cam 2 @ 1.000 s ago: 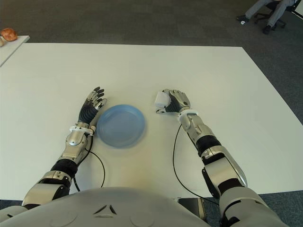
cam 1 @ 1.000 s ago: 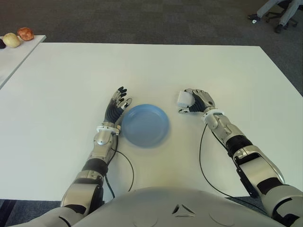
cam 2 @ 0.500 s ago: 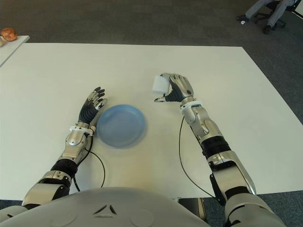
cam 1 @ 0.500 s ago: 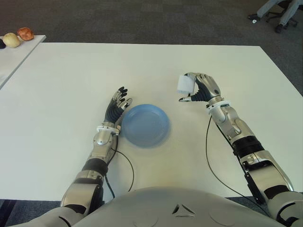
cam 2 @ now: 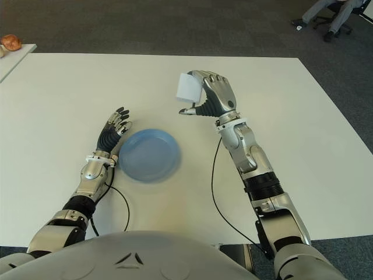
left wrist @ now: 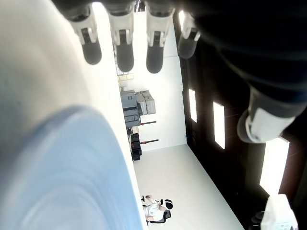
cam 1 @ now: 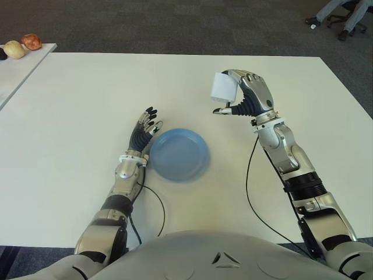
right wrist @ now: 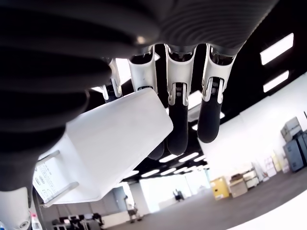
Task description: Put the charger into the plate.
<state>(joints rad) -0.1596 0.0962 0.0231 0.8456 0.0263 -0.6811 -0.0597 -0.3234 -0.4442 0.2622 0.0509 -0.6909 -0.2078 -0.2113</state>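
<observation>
- The right hand (cam 1: 245, 96) is gripping the white charger (cam 1: 224, 87) between thumb and curled fingers, carrying it in the air above the surface, beyond and to the right of the plate (cam 1: 178, 154); holding it high is probably meant to clear the rim before lowering.
- In the right wrist view the charger (right wrist: 103, 143) is showing two metal prongs pointing away from the palm.
- The left hand (cam 1: 144, 132) is showing just beside the plate's left edge, fingers extended and holding nothing; whether it is touching the rim is unclear.
- The white surface (cam 1: 76, 105) is sitting in an office with dark carpet; a side table (cam 1: 17, 64) is bearing a few round items, and a seated person's legs (cam 1: 344, 9) are showing far right.
</observation>
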